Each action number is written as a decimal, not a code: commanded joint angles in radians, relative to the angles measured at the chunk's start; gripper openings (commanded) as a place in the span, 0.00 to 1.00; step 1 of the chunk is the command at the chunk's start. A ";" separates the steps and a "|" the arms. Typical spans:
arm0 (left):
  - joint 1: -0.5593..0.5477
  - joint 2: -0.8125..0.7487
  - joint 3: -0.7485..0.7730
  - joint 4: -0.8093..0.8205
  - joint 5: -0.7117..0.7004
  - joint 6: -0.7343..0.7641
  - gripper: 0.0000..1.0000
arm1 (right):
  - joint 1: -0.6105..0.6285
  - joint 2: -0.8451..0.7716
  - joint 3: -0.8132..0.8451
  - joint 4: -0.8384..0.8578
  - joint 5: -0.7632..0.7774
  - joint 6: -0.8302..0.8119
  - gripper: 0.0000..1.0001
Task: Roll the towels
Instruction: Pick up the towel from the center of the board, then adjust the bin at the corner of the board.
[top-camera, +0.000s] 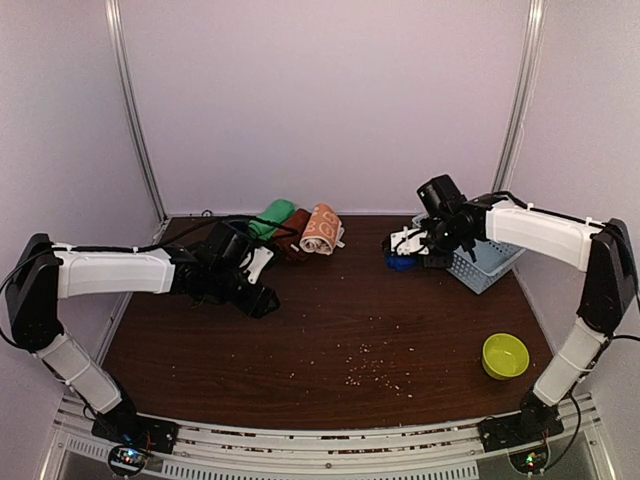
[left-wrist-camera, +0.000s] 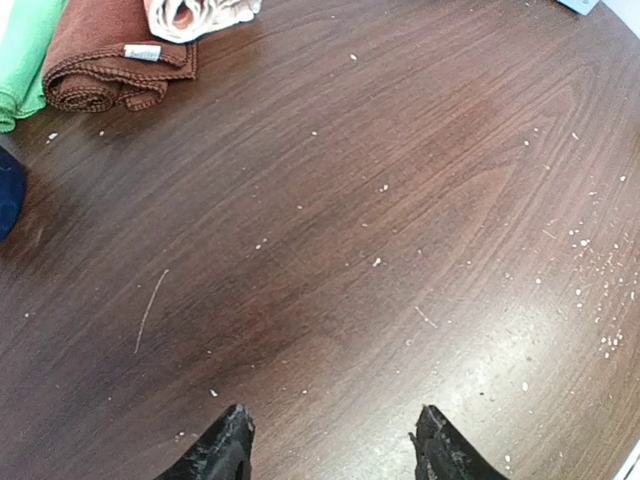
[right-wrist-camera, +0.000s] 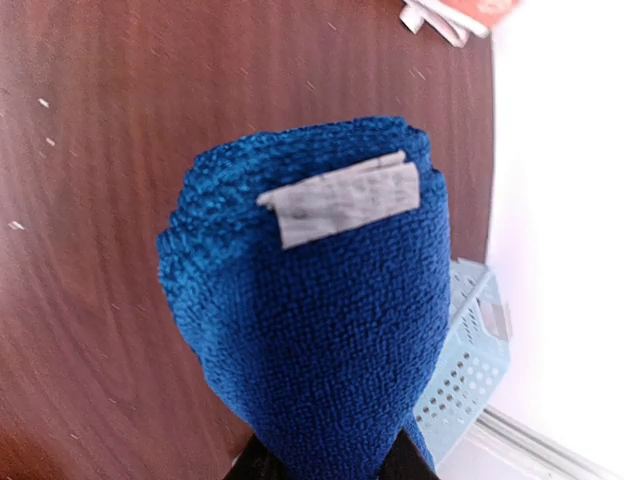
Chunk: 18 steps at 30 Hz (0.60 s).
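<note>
My right gripper (top-camera: 405, 250) is shut on a rolled royal blue towel (right-wrist-camera: 320, 310) with a white label, held just above the table beside the basket; the towel shows as a blue patch (top-camera: 400, 263) in the top view. Three rolled towels lie in a row at the back: green (top-camera: 271, 217), dark maroon (top-camera: 295, 232) and orange with white print (top-camera: 322, 229). The maroon one (left-wrist-camera: 110, 55) and the green one (left-wrist-camera: 22, 55) show at the top left of the left wrist view. My left gripper (left-wrist-camera: 335, 440) is open and empty over bare table, in front of the rolls.
A pale blue plastic basket (top-camera: 487, 261) stands at the back right, close behind the right gripper, and shows in the right wrist view (right-wrist-camera: 465, 360). A yellow-green bowl (top-camera: 504, 355) sits front right. Crumbs (top-camera: 375, 372) are scattered on the dark wooden table (top-camera: 330, 330). A dark blue object (left-wrist-camera: 8, 195) is at the left edge.
</note>
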 joint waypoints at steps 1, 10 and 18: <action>-0.002 -0.017 -0.008 0.045 0.040 0.015 0.57 | -0.154 0.021 0.104 0.003 0.040 -0.108 0.00; -0.002 -0.040 -0.013 0.052 0.060 0.015 0.57 | -0.391 0.196 0.256 0.059 0.157 -0.058 0.00; -0.002 -0.038 -0.010 0.056 0.094 0.011 0.57 | -0.445 0.248 0.208 0.023 0.302 -0.101 0.00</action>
